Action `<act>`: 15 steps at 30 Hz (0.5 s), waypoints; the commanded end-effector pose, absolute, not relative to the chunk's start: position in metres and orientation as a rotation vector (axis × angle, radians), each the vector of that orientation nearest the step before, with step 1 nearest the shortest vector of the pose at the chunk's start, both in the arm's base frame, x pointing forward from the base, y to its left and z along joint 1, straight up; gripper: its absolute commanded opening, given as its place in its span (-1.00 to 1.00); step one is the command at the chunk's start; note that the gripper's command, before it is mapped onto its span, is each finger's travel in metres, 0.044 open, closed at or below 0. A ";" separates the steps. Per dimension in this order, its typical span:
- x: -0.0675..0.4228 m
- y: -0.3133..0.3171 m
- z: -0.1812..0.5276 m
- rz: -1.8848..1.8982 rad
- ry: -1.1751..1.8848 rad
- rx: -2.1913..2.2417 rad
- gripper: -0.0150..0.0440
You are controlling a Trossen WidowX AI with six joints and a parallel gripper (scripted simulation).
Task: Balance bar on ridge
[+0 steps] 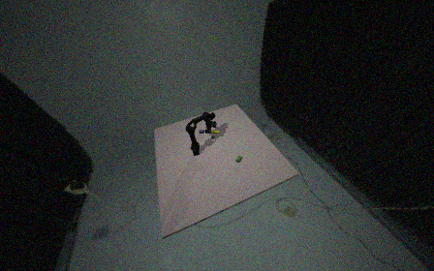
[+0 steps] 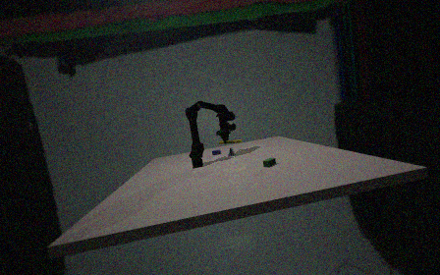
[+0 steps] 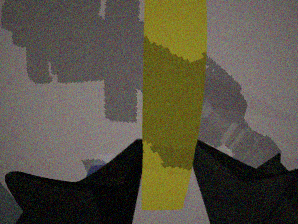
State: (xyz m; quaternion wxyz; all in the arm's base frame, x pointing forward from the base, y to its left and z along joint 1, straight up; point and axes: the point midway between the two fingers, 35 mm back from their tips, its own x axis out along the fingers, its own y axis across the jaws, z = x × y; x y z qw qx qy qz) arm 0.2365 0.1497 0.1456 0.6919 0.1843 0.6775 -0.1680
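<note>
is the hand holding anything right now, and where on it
Yes: the hand is shut on the yellow bar, gripping its long sides near one end.

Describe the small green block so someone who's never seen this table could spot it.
Start at the pale square table top with the black arm near its far side. The small green block lies alone, apart from the blue block and the yellow bar in the gripper.

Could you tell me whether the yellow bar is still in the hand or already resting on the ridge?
In the hand. The hand is shut on the yellow bar, with a finger on each side, and the exterior view shows it above the ridge.
</note>
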 end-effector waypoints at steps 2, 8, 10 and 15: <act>0.236 0.149 0.137 -0.376 1.516 0.407 -0.49; 0.236 0.148 0.127 -0.375 1.516 0.406 -0.49; 0.236 0.148 0.123 -0.375 1.516 0.406 -0.49; 0.235 0.147 0.116 -0.375 1.516 0.406 -0.49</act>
